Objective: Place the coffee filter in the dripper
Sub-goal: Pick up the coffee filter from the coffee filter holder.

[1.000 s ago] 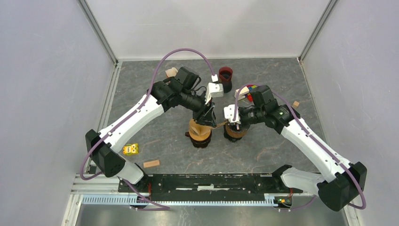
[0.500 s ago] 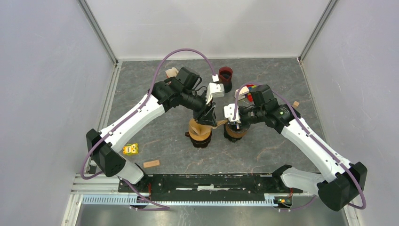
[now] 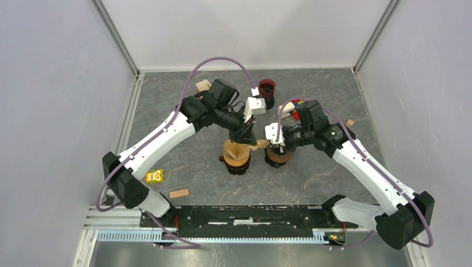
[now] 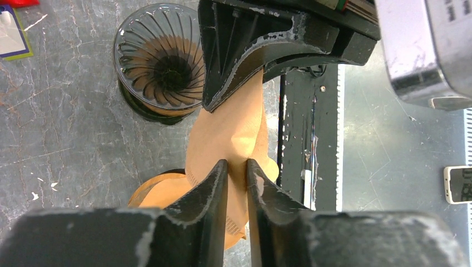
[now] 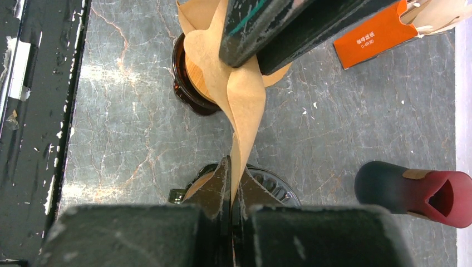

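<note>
Grey, marble-patterned tabletop [image 3: 300,183] is enclosed by white walls [image 3: 245,33], with both arms reaching in toward its middle. A single brown coffee filter [image 5: 245,100] is held in the air between the two arms, stretched from one pincer to the other. The left pincer [image 4: 236,164] is seen closing on one edge of the paper, a small gap still being left between the fingers. The right pincer [image 5: 234,167] is clamped tight on the opposite edge, no gap being left between its fingers. The glass dripper [image 4: 158,55], ribbed inside, is found directly beneath the right pincer, and the filter hangs just above its rim without being seated in it. A stack of further filters [image 3: 236,153] is kept in a dark holder just beside the dripper, under the left pincer. An orange box [image 5: 375,34] and a dark red cup [image 3: 266,89] are seen farther back, and a yellow toy [image 3: 155,176] and a wooden block [image 3: 178,193] lie near the left arm's base.
</note>
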